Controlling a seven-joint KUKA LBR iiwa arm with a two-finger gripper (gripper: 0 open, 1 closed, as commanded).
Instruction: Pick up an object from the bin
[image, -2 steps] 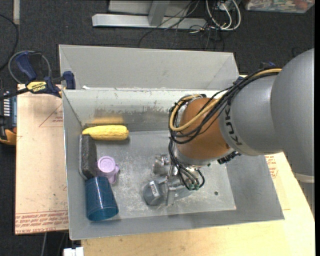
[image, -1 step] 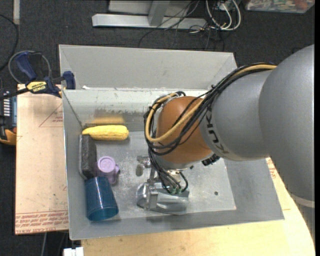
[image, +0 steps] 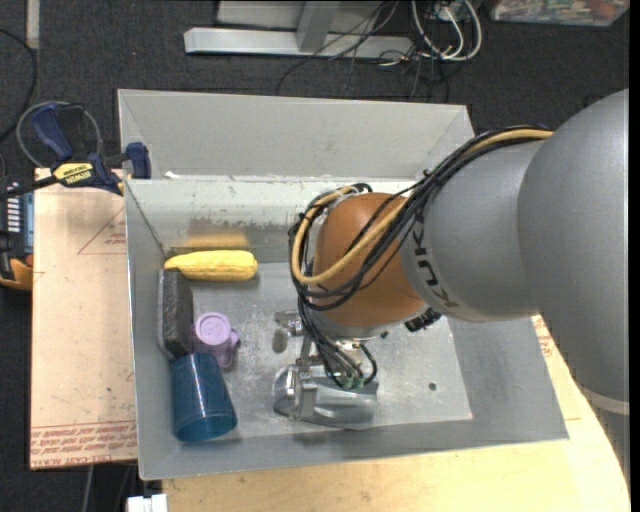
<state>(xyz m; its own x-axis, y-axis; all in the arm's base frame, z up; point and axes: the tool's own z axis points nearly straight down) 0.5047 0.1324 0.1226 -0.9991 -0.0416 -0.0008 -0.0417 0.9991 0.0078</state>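
gripper (image: 322, 398) low over bin (image: 440, 385) floor

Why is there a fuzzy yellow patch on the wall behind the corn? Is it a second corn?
Camera view: no, it is the yellow corn cob mirrored dimly in the bin's metal back wall. Camera view again: the bin floor has the same dull shine, with pale patches of light beside the gripper.

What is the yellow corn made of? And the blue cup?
The yellow corn cob looks like moulded plastic or rubber: even colour and a dull sheen, so probably a toy. The blue cup seems to be tinted plastic, smooth and slightly glossy.
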